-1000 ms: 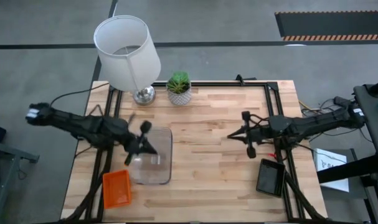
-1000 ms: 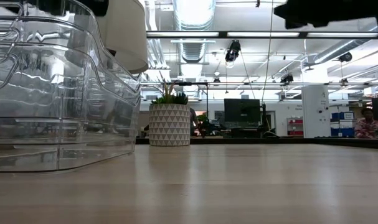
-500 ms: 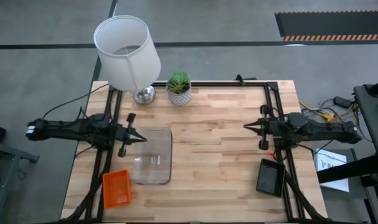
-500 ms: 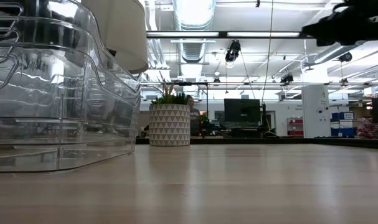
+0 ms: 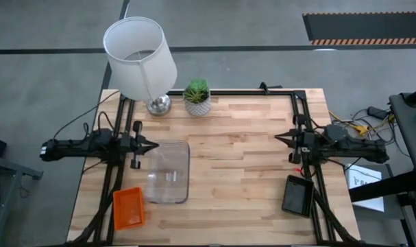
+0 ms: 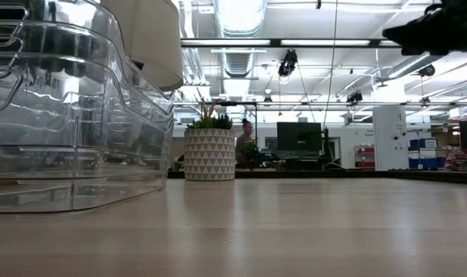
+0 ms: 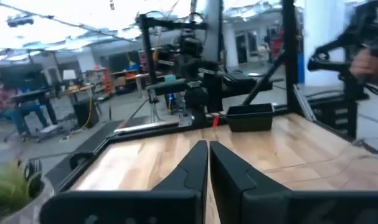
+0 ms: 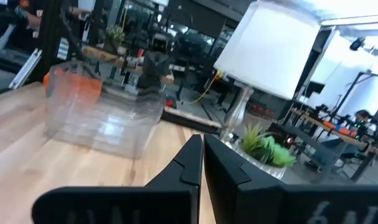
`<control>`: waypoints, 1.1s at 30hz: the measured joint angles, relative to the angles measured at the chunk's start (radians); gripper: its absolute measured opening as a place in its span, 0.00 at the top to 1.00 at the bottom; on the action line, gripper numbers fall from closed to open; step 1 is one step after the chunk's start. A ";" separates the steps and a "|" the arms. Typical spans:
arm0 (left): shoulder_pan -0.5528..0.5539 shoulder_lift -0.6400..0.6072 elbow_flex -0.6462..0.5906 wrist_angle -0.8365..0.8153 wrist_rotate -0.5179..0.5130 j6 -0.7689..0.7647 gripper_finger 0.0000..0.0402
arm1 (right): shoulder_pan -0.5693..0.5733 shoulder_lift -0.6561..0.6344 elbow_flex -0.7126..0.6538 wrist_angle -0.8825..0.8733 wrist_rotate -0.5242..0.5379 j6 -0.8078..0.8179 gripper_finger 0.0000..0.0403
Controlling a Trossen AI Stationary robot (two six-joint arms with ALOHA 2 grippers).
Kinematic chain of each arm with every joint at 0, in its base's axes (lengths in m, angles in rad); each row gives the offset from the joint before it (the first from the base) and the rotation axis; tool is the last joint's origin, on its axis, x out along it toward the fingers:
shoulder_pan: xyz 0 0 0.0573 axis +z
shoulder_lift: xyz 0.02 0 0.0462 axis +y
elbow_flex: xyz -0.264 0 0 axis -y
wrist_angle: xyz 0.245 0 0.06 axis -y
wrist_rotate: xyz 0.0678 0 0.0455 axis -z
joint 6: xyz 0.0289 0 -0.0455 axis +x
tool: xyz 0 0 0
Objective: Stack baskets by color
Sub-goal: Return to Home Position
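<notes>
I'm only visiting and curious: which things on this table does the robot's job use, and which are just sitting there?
Part of the job:
orange baskets
clear baskets
black baskets

Just lying about:
lamp
plant pot

Clear basket stack cropped by low view's left edge; orange stack, black stack layer counts unreadable from above.
</notes>
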 joint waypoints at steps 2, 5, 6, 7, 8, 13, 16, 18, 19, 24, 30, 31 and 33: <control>0.000 0.002 -0.032 0.055 -0.012 -0.015 1.00 | 0.000 -0.008 -0.018 0.002 0.000 0.002 0.98; 0.000 -0.022 -0.084 0.133 -0.003 -0.028 1.00 | 0.000 -0.007 -0.031 0.020 -0.001 0.021 0.98; 0.000 -0.027 -0.083 0.137 0.006 -0.048 1.00 | 0.000 -0.007 -0.040 0.028 -0.012 0.031 0.98; 0.000 -0.030 -0.084 0.125 0.021 -0.074 1.00 | 0.000 -0.008 -0.050 0.033 -0.029 0.041 0.98; 0.000 -0.030 -0.084 0.145 0.035 -0.097 1.00 | -0.001 -0.008 -0.064 0.048 -0.049 0.045 0.98; 0.000 -0.027 -0.085 0.135 0.043 0.013 1.00 | 0.000 -0.008 -0.128 0.211 -0.110 0.086 0.98; 0.000 -0.014 -0.085 0.132 0.025 0.155 1.00 | -0.001 -0.008 -0.193 0.302 -0.139 0.159 0.98; 0.000 -0.001 -0.085 0.134 0.025 0.168 1.00 | -0.001 -0.006 -0.206 0.320 -0.160 0.195 0.98; -0.001 0.005 -0.085 0.133 0.024 0.167 1.00 | 0.000 -0.002 -0.207 0.293 -0.162 0.204 0.98; -0.001 0.027 -0.086 0.132 0.024 0.167 1.00 | -0.002 0.001 -0.207 0.180 -0.087 0.229 0.98; 0.000 0.048 -0.087 0.133 0.024 0.168 1.00 | -0.002 0.022 -0.205 0.154 0.005 0.307 0.98; -0.001 0.052 -0.087 0.134 0.024 0.167 1.00 | -0.002 0.026 -0.205 0.153 0.004 0.307 0.98; 0.000 0.060 -0.087 0.132 0.024 0.168 1.00 | -0.002 0.030 -0.205 0.153 0.006 0.307 0.98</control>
